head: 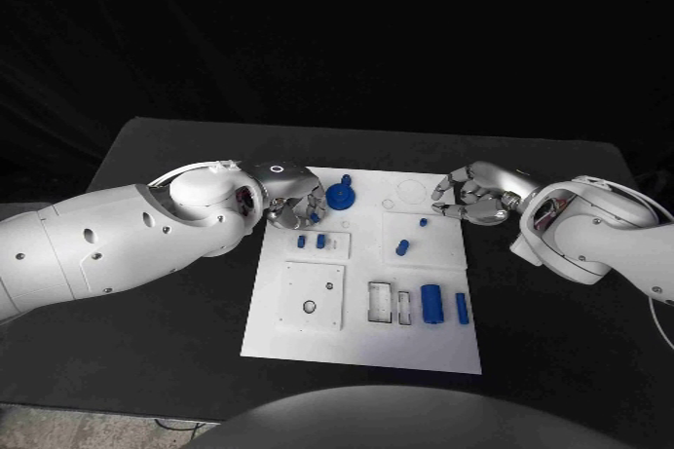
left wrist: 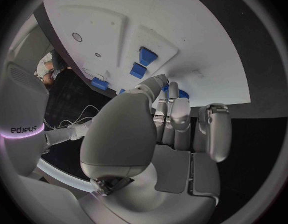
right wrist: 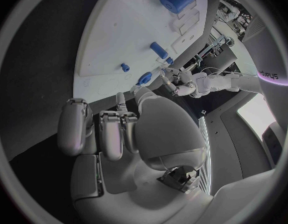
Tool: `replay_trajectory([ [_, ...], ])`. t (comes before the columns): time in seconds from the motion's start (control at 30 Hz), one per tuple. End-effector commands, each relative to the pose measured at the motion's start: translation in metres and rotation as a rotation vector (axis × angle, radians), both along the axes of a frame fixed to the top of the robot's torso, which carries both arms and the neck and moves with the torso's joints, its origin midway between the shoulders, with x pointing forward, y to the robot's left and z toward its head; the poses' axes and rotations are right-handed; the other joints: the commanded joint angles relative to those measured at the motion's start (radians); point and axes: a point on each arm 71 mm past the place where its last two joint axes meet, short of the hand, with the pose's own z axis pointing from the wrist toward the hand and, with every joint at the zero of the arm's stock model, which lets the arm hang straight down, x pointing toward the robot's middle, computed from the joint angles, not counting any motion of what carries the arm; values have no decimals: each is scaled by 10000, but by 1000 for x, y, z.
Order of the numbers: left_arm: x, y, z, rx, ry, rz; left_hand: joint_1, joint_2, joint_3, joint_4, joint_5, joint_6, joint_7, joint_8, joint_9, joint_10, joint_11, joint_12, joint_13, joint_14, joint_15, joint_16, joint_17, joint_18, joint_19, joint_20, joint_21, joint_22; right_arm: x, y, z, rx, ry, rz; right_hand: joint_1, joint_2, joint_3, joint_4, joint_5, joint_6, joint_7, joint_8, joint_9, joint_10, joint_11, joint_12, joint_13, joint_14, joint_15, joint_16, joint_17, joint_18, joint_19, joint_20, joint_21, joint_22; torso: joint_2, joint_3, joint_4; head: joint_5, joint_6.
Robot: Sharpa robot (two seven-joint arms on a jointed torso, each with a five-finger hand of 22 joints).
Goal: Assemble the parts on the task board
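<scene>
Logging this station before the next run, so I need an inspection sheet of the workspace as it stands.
Surface: black table, bare around the board.
Job's things: white task board at centre; blue parts lie on it, a blue knob at its far edge.
Clutter: nothing seen.
Hands: left hand by the knob, grip unclear; right hand at the board's far right edge, holding nothing.
Cables: nothing seen on the table.
Surroundings: dark.

Matt white plastic task board [head: 365,342] on a matt black table [head: 562,322]

Smooth blue plastic parts [head: 431,304] lie on it; the polished silver metal left hand [head: 291,198] and right hand [head: 475,198] gleam beside glossy white arm shells.
</scene>
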Motion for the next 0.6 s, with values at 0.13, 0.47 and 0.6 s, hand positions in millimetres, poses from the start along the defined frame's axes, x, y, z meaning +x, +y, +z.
replay_trajectory([
  [0.13, -1, -2, -2, 188, 174, -24, -114, -6, 5, -65, 26, 25, -26, -71, -12, 80, -14, 52, 20, -93, 1, -39, -11, -55, 307, -54, -36, 2296, 0, 1, 0, 39, -20, 50, 97, -31, 71, -15, 62, 86, -8, -5, -13, 1032, 62, 38, 2633, 865, 40, 15, 1919, 71, -6, -6, 3, 1724, 2, 0, 2, 16, 1],
  [0.47, 0, -2, -6, 280, 291, 27, -116, -2, 15, -74, 38, 8, -23, -87, -22, 76, -10, 51, 33, -110, 6, -59, -37, -50, 290, -54, -56, 2289, 0, 1, -1, 14, 30, 51, 97, -31, 71, -15, 62, 86, -8, -5, -13, 1032, 62, 38, 2633, 865, 40, 15, 1919, 71, -6, -6, 3, 1724, -2, 1, 5, 18, 1],
  [0.6, 1, -2, -7, 253, 266, 47, -131, -4, 29, -87, 37, -65, -13, -145, -54, 55, 2, 42, 59, -123, 14, -72, -49, -51, 290, -54, -55, 2290, 0, 1, -1, 5, 51, 54, 110, -32, 86, -27, 85, 87, -7, -5, -16, 1032, 63, 38, 2633, 862, 39, 4, 1904, 74, -10, -8, -12, 1720, 1, 0, -1, 24, 1],
])
